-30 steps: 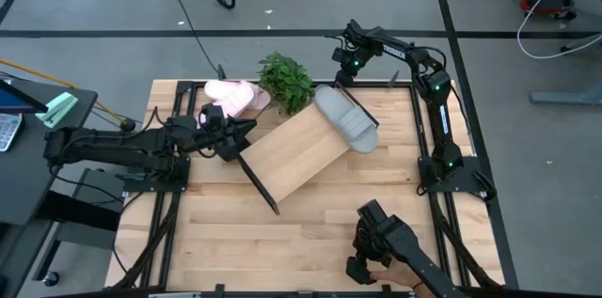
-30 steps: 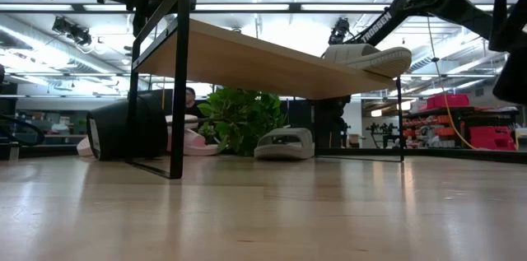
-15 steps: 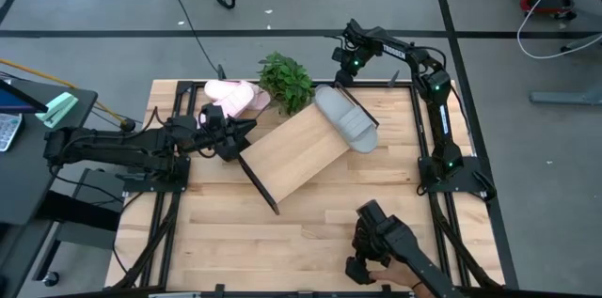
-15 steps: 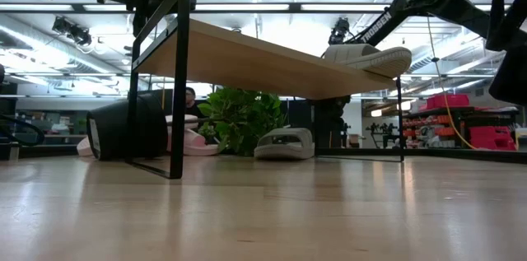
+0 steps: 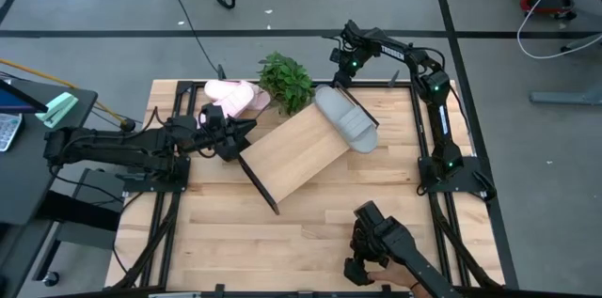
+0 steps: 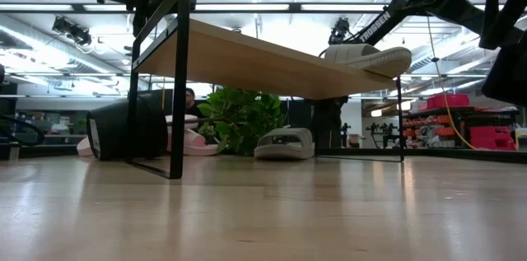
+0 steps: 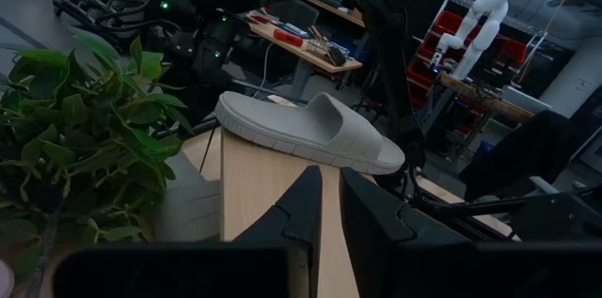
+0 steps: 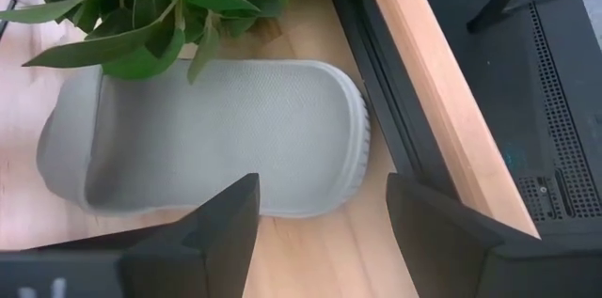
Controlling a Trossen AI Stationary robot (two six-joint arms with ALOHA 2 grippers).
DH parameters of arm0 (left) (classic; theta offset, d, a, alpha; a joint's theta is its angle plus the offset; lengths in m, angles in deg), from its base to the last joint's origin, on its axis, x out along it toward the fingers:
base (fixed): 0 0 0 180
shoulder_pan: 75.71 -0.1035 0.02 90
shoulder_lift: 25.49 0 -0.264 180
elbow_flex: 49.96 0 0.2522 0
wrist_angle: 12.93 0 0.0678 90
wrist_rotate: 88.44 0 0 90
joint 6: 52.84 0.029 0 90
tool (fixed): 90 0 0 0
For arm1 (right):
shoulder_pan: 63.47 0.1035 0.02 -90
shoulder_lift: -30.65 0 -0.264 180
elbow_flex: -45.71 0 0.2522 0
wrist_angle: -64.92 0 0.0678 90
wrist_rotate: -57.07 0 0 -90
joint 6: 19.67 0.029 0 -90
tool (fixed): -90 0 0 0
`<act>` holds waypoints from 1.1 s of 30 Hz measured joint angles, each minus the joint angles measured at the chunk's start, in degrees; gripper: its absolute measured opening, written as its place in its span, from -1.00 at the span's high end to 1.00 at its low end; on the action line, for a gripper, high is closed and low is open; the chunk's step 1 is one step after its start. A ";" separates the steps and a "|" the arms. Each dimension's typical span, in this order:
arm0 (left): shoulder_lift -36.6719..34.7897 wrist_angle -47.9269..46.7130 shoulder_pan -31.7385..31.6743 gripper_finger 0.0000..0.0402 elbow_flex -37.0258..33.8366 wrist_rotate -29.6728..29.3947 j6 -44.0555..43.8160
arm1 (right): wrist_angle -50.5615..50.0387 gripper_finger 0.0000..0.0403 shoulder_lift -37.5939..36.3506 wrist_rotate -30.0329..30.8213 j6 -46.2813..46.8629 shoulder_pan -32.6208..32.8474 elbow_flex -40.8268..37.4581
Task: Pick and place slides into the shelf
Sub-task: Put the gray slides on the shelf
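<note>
At upper centre of the high view, my right gripper [image 5: 337,60], jaws wide, hovers over the grey slide [image 8: 216,138] lying crosswise beneath it.

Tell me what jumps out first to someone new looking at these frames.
The shelf, sitting askew mid-table with one grey slide on its far end. The left gripper is at the shelf's left end; the open right gripper hovers over a second grey slide on the table by the plant, pink slides beside it.
</note>
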 joint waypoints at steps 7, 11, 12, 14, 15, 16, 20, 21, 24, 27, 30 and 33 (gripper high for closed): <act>0.00 0.00 0.00 0.75 0.00 -0.01 0.00 | 1.48 -0.18 0.00 2.17 -0.01 0.28 -1.50; 0.00 0.00 0.02 0.75 0.00 0.00 0.00 | 3.88 -0.18 0.00 2.25 -0.43 0.25 -4.66; 0.00 0.00 0.02 0.75 0.00 -0.01 0.00 | 4.18 -0.18 0.00 2.64 -0.57 0.14 -5.45; 0.00 -0.01 0.00 0.75 0.00 -0.01 -0.02 | 5.49 -0.18 0.00 3.34 -0.73 -0.05 -6.82; 0.00 0.00 0.01 0.75 0.00 0.00 -0.17 | 6.07 -0.18 -0.01 3.35 -0.79 -0.07 -7.32; 0.00 0.00 0.00 0.75 0.00 -0.02 -0.29 | 6.45 -0.18 -0.11 3.46 -0.86 -0.14 -7.65; 0.00 0.00 0.00 0.75 0.00 -0.02 -0.33 | 7.21 -0.18 -0.11 3.11 -1.03 -0.23 -8.33; 0.00 0.00 0.00 0.75 0.00 0.00 -0.33 | 7.30 -0.18 -0.11 3.03 -1.02 -0.22 -8.33; 0.00 0.00 0.00 0.75 0.00 -0.02 -0.35 | 7.71 -0.18 -0.11 2.59 -1.00 -0.22 -8.35; 0.00 0.00 0.00 0.76 0.00 -0.02 -0.35 | 8.78 -0.18 -0.11 2.52 -0.76 0.13 -8.37; 0.00 0.00 0.00 0.76 0.00 -0.02 -0.37 | 9.97 -0.18 -0.09 2.25 0.53 0.47 -8.41; 0.00 0.00 0.00 0.76 0.00 -0.02 -0.37 | 10.60 -0.18 -0.09 2.15 0.89 0.52 -8.41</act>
